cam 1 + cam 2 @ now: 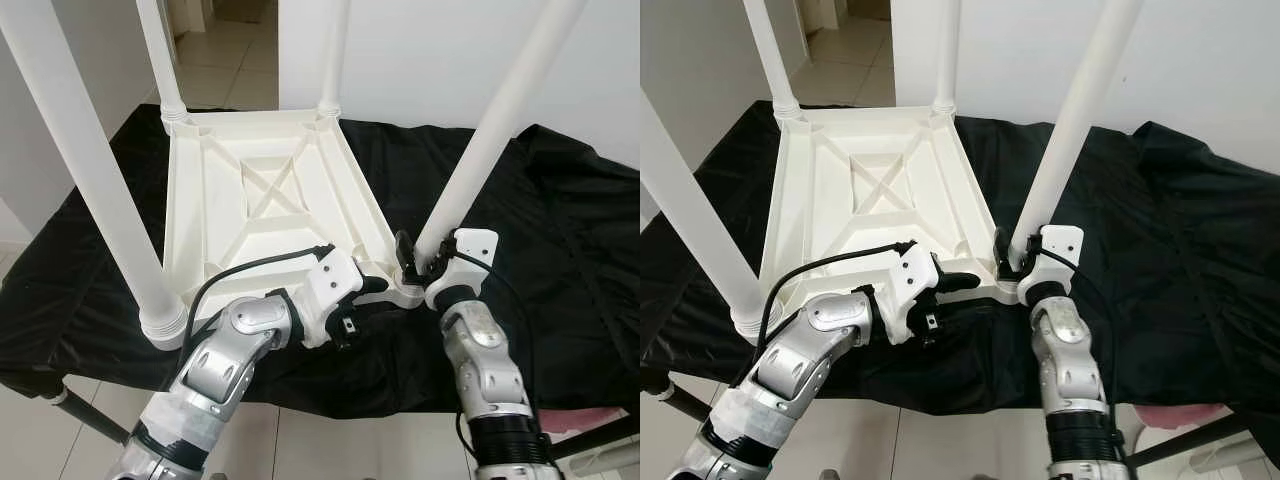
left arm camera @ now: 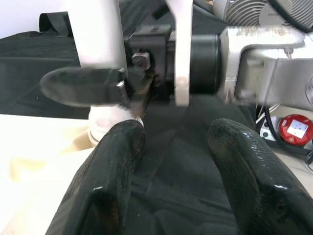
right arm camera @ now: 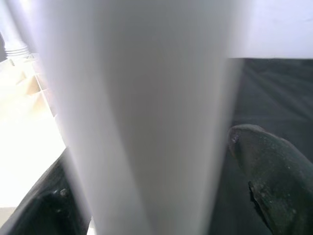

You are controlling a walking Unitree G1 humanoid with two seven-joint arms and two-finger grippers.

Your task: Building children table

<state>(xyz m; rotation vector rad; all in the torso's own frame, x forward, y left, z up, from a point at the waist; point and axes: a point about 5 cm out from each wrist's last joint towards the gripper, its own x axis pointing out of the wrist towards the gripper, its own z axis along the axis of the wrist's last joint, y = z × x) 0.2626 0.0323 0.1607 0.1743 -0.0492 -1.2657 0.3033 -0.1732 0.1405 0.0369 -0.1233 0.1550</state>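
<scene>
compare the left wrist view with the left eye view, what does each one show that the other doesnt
The left wrist view alone shows a red round object with a white label low beside the right arm, and the gap between the left gripper's fingers seen close up, with nothing in it.

The left eye view alone shows the whole upside-down white table with four legs standing up, on the black cloth.

Both show the right gripper at the base of the near right leg, and the left gripper close beside it.
</scene>
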